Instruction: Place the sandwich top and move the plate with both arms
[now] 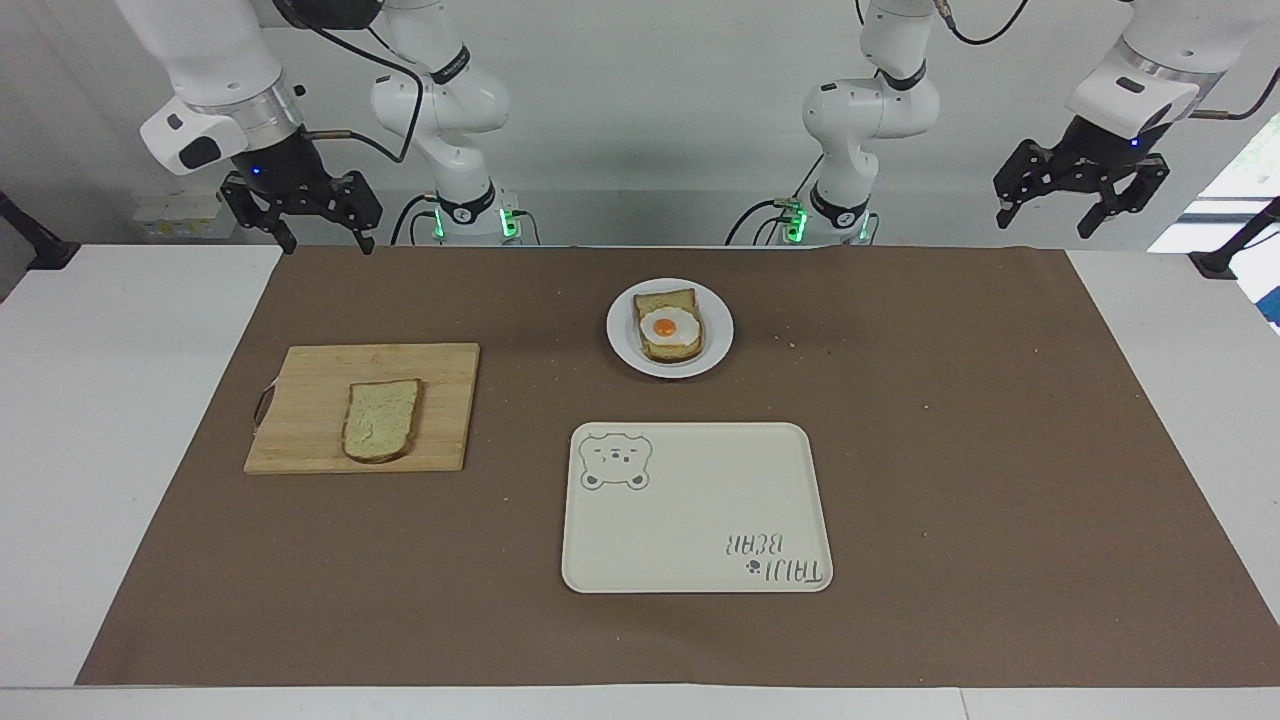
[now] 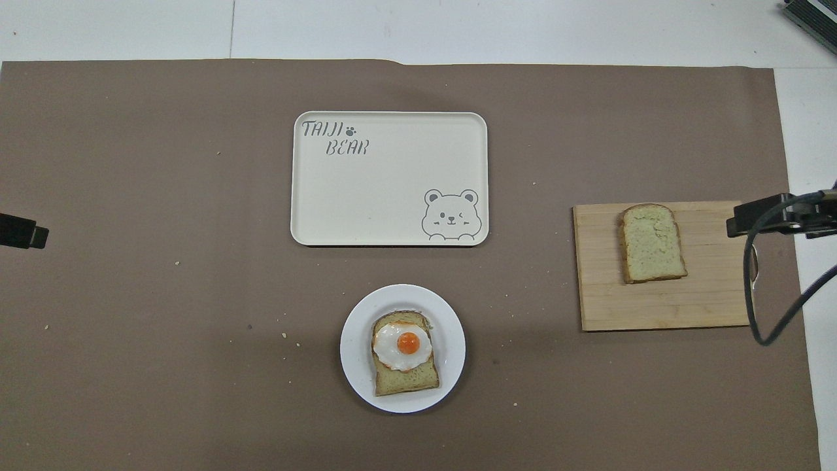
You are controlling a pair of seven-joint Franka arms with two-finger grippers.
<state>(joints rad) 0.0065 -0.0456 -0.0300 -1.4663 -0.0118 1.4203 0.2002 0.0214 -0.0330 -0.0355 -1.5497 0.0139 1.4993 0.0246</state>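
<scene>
The sandwich top (image 1: 382, 420) (image 2: 652, 243), a plain speckled bread slice, lies flat on a wooden cutting board (image 1: 310, 380) (image 2: 654, 307) toward the right arm's end of the table. The white plate (image 1: 718, 330) (image 2: 356, 347) sits mid-table, nearer to the robots, and carries a bread slice with a fried egg (image 1: 670, 327) (image 2: 405, 347). My right gripper (image 1: 328, 235) hangs open and empty above the right arm's end of the mat. My left gripper (image 1: 1047, 215) is also open and empty, raised over the table's edge at the left arm's end.
A cream rectangular tray (image 1: 700, 510) (image 2: 386, 190) with a bear drawing lies farther from the robots than the plate. A brown mat (image 1: 950, 450) covers most of the table. Two smaller white arms with green lights stand at the robots' edge.
</scene>
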